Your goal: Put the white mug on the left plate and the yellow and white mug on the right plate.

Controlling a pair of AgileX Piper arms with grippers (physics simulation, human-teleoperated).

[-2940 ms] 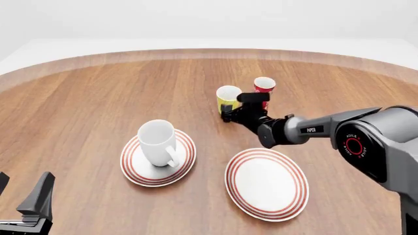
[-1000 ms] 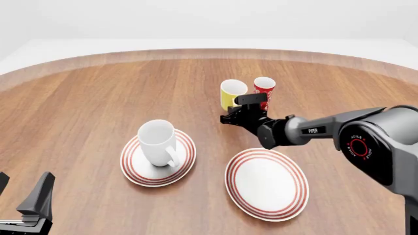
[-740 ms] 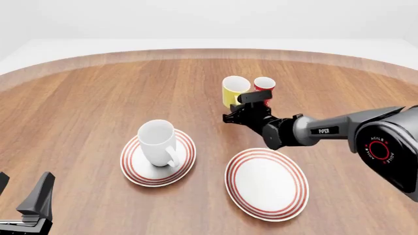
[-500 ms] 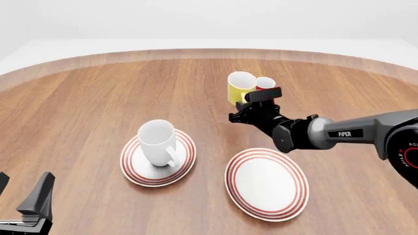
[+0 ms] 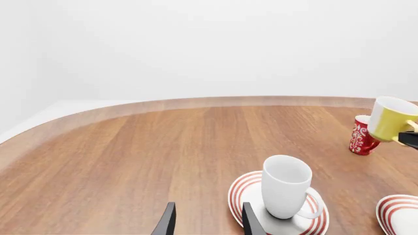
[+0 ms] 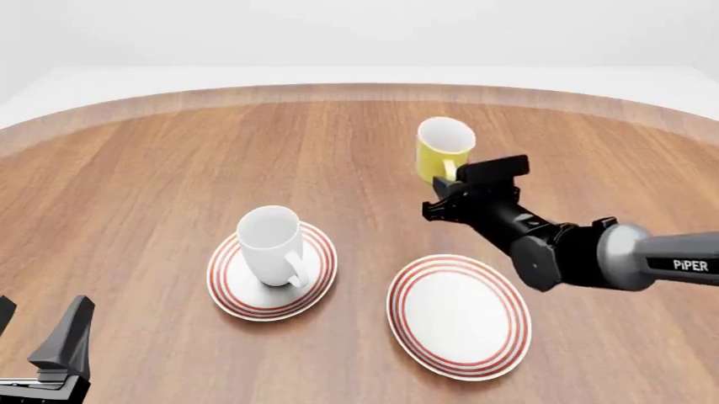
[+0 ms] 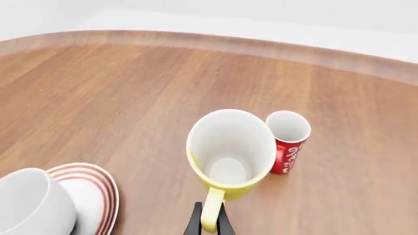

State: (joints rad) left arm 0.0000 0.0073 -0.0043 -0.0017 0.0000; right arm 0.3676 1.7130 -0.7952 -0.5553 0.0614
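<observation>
Yellow and white mug (image 6: 445, 148) hangs above the wooden table (image 6: 157, 168), held by its yellow handle in the closed right gripper (image 6: 452, 179). It sits beyond the right plate (image 6: 459, 315), not over it. The right arm reaches in from the right edge of the front view, its dark forearm stretched forward and leftward with the gripper at its far end.

White mug (image 6: 271, 245) stands upright on the left plate (image 6: 272, 271), handle facing the camera side. The two plates lie near each other, apart, on the near half of the table.

Left gripper (image 6: 50, 353) rests low at the near left corner, well apart from everything; its two dark fingers (image 5: 168, 221) stand apart with nothing between them.

The right wrist view looks down into the mug's white inside, and shows the thin fingers (image 7: 196, 223) pinched on either side of the handle. That view and the left wrist view also show a red patterned cup (image 7: 287, 140) standing just beside the lifted mug; the front view hides it behind the mug.
</observation>
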